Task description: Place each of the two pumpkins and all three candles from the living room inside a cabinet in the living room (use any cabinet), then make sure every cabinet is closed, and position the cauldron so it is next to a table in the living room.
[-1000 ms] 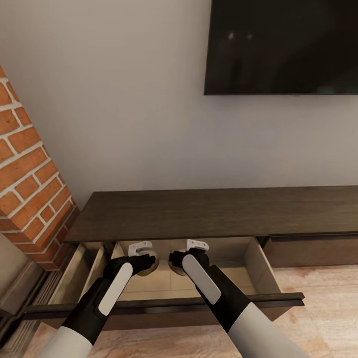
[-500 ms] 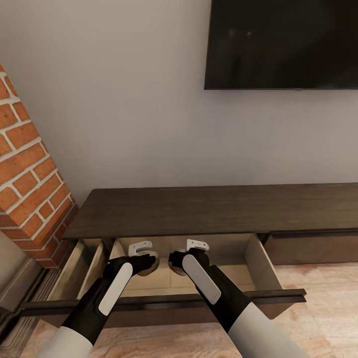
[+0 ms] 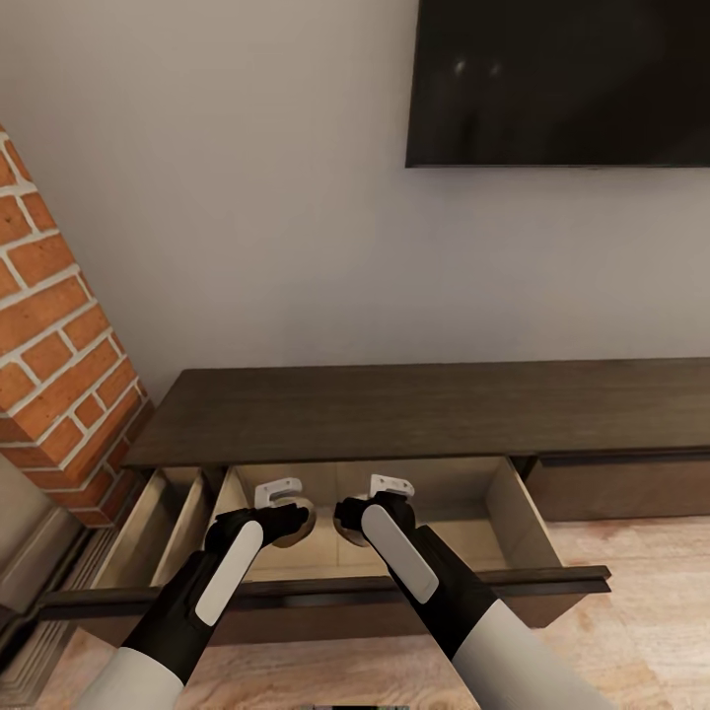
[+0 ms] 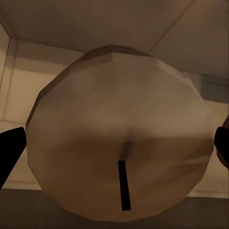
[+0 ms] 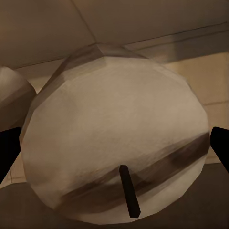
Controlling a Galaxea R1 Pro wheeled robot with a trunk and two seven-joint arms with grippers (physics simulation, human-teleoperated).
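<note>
Both arms reach forward side by side, wrists bent downward. The left pincer (image 3: pixel 287 521) is closed around a candle (image 4: pixel 119 138). The right pincer (image 3: pixel 353 520) is also closed around another candle (image 5: pixel 114 143).

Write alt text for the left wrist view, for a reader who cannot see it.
A stubby beige candle with a dark wick fills the frame, held between the left gripper's two black fingertips. Behind it lie the pale inner walls of the cabinet's open compartment.
</note>
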